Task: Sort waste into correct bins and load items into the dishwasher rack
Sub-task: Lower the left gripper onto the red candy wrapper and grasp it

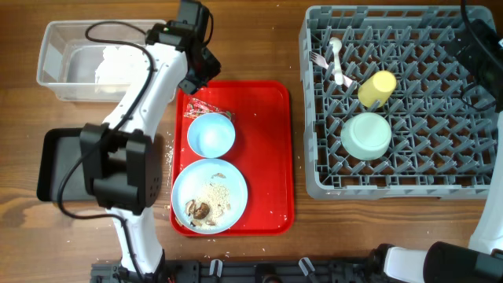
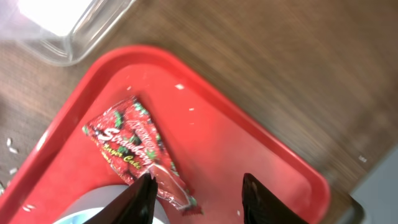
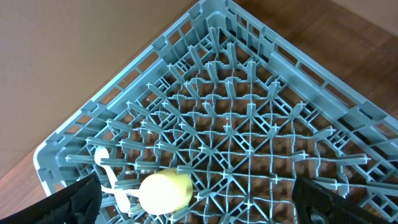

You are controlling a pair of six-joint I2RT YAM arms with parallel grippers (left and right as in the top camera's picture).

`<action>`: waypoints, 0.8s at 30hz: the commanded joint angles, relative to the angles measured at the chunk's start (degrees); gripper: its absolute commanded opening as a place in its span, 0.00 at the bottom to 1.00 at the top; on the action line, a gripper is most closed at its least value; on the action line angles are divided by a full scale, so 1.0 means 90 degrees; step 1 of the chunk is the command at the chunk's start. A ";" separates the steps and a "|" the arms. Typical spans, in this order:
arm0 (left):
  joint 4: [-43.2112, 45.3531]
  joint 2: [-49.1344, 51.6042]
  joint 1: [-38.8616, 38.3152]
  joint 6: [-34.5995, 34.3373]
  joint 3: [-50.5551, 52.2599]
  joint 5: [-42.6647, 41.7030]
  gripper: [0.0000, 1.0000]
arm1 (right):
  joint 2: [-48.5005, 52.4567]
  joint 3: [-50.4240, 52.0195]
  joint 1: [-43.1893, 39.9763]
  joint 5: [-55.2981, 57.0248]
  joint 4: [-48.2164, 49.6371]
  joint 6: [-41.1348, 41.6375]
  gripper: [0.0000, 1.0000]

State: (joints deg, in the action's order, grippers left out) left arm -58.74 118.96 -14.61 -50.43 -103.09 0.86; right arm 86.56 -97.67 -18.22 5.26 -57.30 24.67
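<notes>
My left gripper (image 1: pixel 198 77) (image 2: pixel 198 186) is open and empty above the back of the red serving tray (image 1: pixel 275 157). The red-and-white wrapper (image 1: pixel 203 110) (image 2: pixel 134 146) lies on the tray, its end next to my left finger. The small light blue bowl (image 1: pixel 211 134) (image 2: pixel 93 208) and the large light blue plate (image 1: pixel 210 196) with crumbs and brown bits sit on the tray. The white napkin (image 1: pixel 116 67) lies in the clear tub (image 1: pixel 55 47). The grey rack (image 1: pixel 401 169) (image 3: pixel 261 124) holds the yellow cup (image 1: pixel 377 88) (image 3: pixel 165 193), mint bowl (image 1: pixel 366 135), and fork and spoon (image 1: pixel 334 59) (image 3: pixel 109 177). My right gripper (image 3: pixel 199 202) is open above the rack.
The black tray (image 1: pixel 55 165) sits at the left, partly under my left arm. White crumbs are scattered on the wooden table (image 1: pixel 167 153) beside the red tray. The right arm (image 1: pixel 481 55) hangs over the rack's right side.
</notes>
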 commanded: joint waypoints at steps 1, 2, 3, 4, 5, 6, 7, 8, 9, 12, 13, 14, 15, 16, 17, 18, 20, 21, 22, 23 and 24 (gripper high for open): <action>-0.0056 0.0221 0.0024 -0.0670 0.0002 0.0126 0.45 | 0.0056 0.0002 0.0002 0.0134 0.0007 0.0092 1.00; -0.0068 0.0291 0.0036 -0.0775 0.0002 0.0131 0.45 | 0.0056 0.0002 0.0002 0.0134 0.0007 0.0092 1.00; -0.0097 0.0342 0.0053 -0.0950 0.0002 0.0129 0.45 | 0.0056 0.0002 0.0002 0.0134 0.0007 0.0092 1.00; -0.0102 0.0389 0.0070 -0.1049 0.0002 0.0129 0.44 | 0.0056 0.0002 0.0002 0.0134 0.0007 0.0092 1.00; -0.0102 0.0423 0.0090 -0.1124 0.0002 0.0131 0.44 | 0.0056 0.0002 0.0002 0.0134 0.0007 0.0092 1.00; -0.0107 0.0476 0.0124 -0.1156 0.0002 0.0129 0.44 | 0.0056 0.0002 0.0002 0.0134 0.0007 0.0092 1.00; -0.0146 0.0505 0.0151 -0.1192 0.0002 0.0126 0.43 | 0.0056 0.0002 0.0002 0.0134 0.0007 0.0092 1.00; -0.0238 0.0529 0.0175 -0.1307 0.0002 0.0126 0.43 | 0.0056 0.0002 0.0002 0.0134 0.0007 0.0095 1.00; -0.0340 0.0563 0.0185 -0.1421 0.0002 0.0126 0.42 | 0.0056 0.0002 0.0002 0.0134 0.0007 0.0092 1.00; -0.0583 0.0692 0.0189 -0.1503 0.0005 0.0126 0.42 | 0.0056 0.0002 0.0002 0.0134 0.0005 0.0092 1.00; -0.0605 0.0724 0.0189 -0.1503 0.0005 0.0126 0.41 | 0.0056 0.0002 0.0002 0.0134 0.0007 0.0092 1.00; -0.0629 0.0753 0.0189 -0.1503 0.0010 0.0126 0.41 | 0.0056 0.0002 0.0002 0.0134 0.0007 0.0092 1.00; -0.0631 0.0765 0.0189 -0.1503 0.0032 0.0126 0.40 | 0.0056 0.0002 0.0002 0.0134 0.0007 0.0092 1.00; -0.0627 0.0765 0.0189 -0.1559 0.0078 0.0121 0.40 | 0.0056 0.0002 0.0002 0.0134 0.0007 0.0092 1.00; -0.0648 0.0765 0.0187 -0.1651 0.0107 0.0124 0.40 | 0.0056 0.0002 0.0002 0.0134 0.0007 0.0090 1.00; -0.0680 0.0765 0.0189 -0.1770 0.0141 0.0124 0.40 | 0.0056 0.0002 0.0002 0.0134 0.0007 0.0092 1.00; -0.0685 0.0765 0.0189 -0.1838 0.0250 0.0126 0.40 | 0.0056 0.0002 0.0002 0.0134 0.0007 0.0095 1.00; -0.0665 0.0765 0.0189 -0.1841 0.0333 0.0126 0.40 | 0.0056 0.0002 0.0002 0.0134 0.0007 0.0095 1.00; -0.0631 0.0765 0.0189 -0.1872 0.0408 0.0126 0.41 | 0.0056 0.0002 0.0002 0.0134 0.0007 0.0092 1.00; -0.0612 0.0765 0.0189 -0.1948 0.0488 0.0126 0.41 | 0.0056 0.0002 0.0002 0.0134 0.0007 0.0092 1.00; -0.0585 0.0765 0.0189 -0.1957 0.0546 0.0126 0.41 | 0.0056 0.0002 0.0002 0.0134 0.0007 0.0092 1.00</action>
State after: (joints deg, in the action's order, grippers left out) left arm -64.03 125.05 -13.13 -65.10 -101.41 1.98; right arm 86.56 -97.67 -18.22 5.26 -57.30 24.67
